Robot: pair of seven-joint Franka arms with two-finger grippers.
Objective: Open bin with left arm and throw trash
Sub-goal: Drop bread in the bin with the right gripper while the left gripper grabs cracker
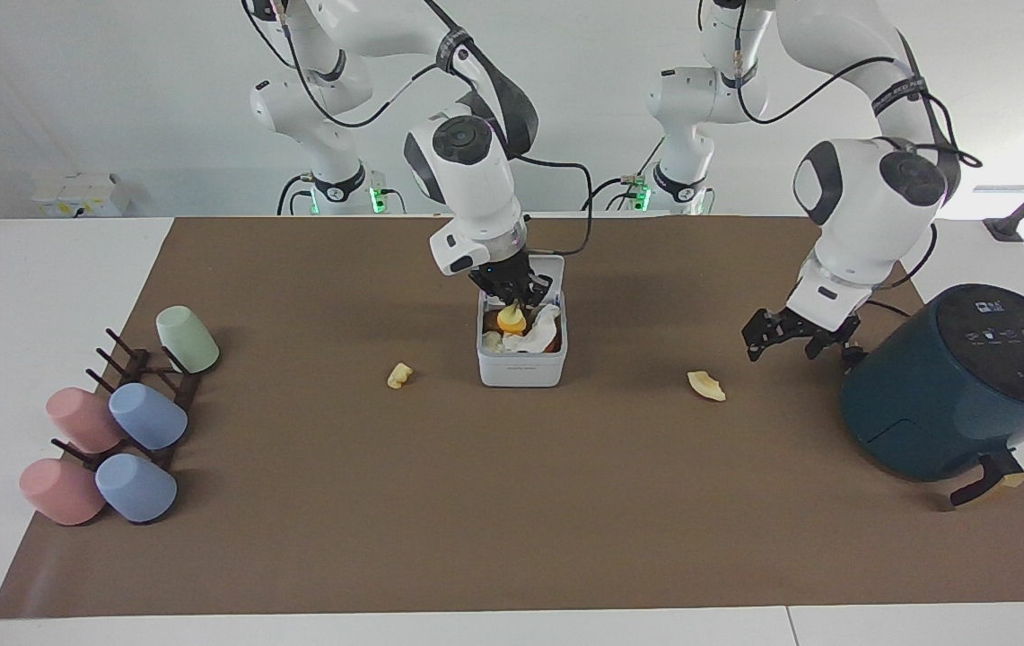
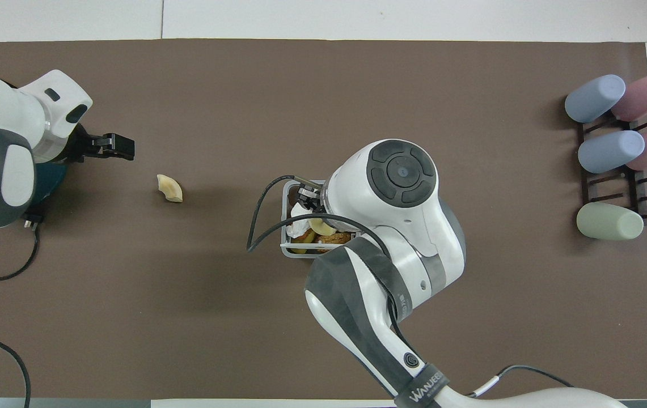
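Observation:
The white bin stands mid-table with its lid upright and open; it holds crumpled paper and food scraps. My right gripper is over the bin's open top, opening to let go of the yellow-orange block. In the overhead view the right arm covers part of the bin. The tiny pale-yellow lump lies on the mat beside the bin, toward the right arm's end. The peel-like slice lies toward the left arm's end. My left gripper is open and empty, over the mat between the slice and the air fryer.
A dark-teal air fryer with its black cord stands at the left arm's end. A rack of pastel cups stands at the right arm's end. A brown mat covers the table.

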